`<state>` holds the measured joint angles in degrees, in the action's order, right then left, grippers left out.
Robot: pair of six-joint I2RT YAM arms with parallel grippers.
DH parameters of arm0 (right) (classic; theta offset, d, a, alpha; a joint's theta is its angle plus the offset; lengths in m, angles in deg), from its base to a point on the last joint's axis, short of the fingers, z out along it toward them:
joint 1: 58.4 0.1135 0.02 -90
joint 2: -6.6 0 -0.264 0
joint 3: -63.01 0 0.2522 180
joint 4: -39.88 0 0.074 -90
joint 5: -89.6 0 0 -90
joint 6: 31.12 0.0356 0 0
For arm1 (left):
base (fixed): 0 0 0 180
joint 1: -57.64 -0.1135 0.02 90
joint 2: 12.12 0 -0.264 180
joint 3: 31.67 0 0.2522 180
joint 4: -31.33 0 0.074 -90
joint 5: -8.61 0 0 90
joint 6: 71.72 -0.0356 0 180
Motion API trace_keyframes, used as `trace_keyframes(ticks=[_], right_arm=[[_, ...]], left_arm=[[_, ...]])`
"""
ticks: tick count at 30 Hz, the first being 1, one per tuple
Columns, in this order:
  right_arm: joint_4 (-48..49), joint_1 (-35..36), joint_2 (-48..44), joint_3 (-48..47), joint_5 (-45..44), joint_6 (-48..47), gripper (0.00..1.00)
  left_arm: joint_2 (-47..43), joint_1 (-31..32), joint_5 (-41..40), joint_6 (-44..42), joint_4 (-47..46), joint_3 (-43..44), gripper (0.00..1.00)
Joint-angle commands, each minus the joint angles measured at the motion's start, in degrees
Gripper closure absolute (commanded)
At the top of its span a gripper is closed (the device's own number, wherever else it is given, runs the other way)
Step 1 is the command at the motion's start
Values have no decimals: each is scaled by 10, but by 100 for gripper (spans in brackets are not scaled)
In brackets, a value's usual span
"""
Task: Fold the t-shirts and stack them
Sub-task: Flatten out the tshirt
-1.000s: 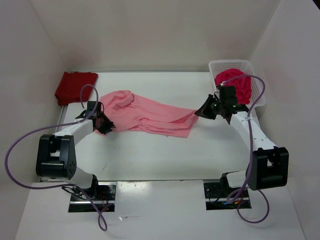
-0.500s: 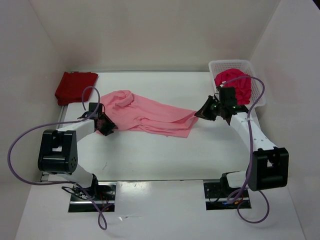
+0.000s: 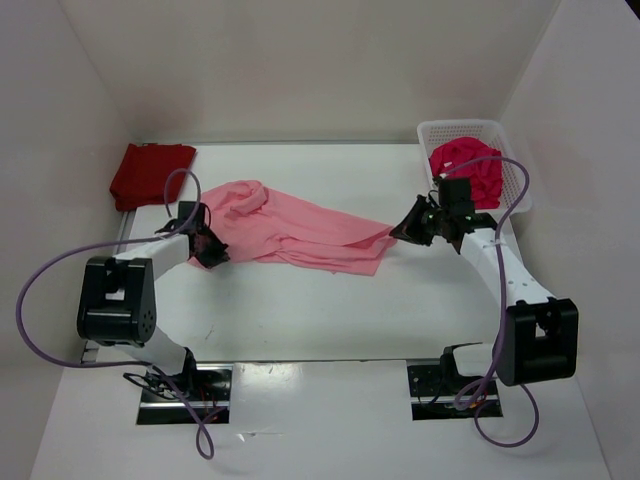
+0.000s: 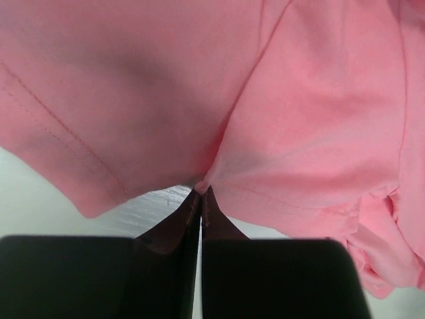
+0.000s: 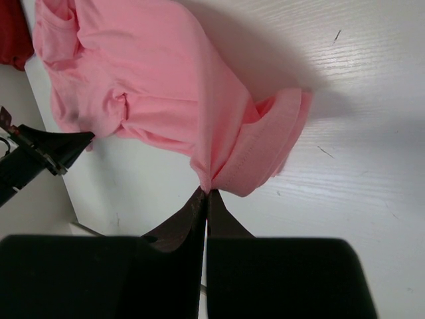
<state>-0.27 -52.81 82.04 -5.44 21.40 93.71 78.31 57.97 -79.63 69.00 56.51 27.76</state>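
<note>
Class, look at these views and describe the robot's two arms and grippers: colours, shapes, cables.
The left arm and right arm have white links joined by boxy black joint housings. A thin purple cable loops loosely along each. The left gripper and right gripper have dark, flat fingers tapering to thin points.

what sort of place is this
Most likely a robotics lab test cell: a white table boxed by plain white walls, the left arm and right arm bolted at its edge, and a light pink cloth t-shirt staged for folding.
</note>
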Motion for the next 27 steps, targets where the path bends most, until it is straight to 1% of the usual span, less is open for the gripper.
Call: trace_keyframes(ticks=[1, 3, 4, 6, 9, 12, 15, 18, 19, 20, 21, 22, 23, 24, 25, 26, 27], right_arm=[[-3, -4, -32, -15, -7, -11, 99], [-25, -4, -39, -30, -13, -16, 99], [-32, -4, -52, -36, -20, -16, 99], [-49, -4, -63, -46, -20, -16, 99], [-72, -4, -83, -68, -20, -16, 99], [-104, -4, -114, -97, -1, -11, 100], [-147, -4, -150, -148, 25, -6, 100], [-187, 15, -165, -224, 36, 0, 100], [-197, 35, -172, -272, 41, 14, 100], [-198, 44, -178, -296, 56, 23, 100], [-198, 50, -184, -325, 61, 30, 100], [-214, 58, -184, -398, 61, 30, 100], [-226, 58, -161, -440, 61, 30, 100], [-244, 73, -151, -515, 61, 30, 100], [-244, 73, -142, -543, 61, 37, 100], [-244, 79, -135, -559, 80, 45, 100], [-236, 80, -128, -559, 89, 45, 100]], left_arm=[[-39, -3, -36, -33, 37, 48, 99], [-85, -3, -54, -48, 73, 71, 100], [-101, -3, -75, -67, 100, 98, 100], [-146, -3, -90, -92, 119, 122, 100], [-192, -3, -90, -105, 156, 163, 100], [-229, -3, -65, -119, 190, 185, 100], [-259, -3, -34, -125, 223, 212, 100], [-272, -3, -9, -133, 268, 297, 100], [-272, -3, -9, -139, 281, 329, 100], [-258, -3, -9, -139, 294, 403, 100], [-250, -3, -1, -145, 310, 439, 100], [-234, -3, 5, -145, 310, 474, 100], [-225, -3, 11, -140, 310, 530, 100], [-207, -3, 21, -140, 310, 552, 100], [-198, -3, 29, -135, 310, 571, 100], [-190, -3, 29, -135, 303, 586, 100], [-179, -3, 29, -135, 303, 605, 100]])
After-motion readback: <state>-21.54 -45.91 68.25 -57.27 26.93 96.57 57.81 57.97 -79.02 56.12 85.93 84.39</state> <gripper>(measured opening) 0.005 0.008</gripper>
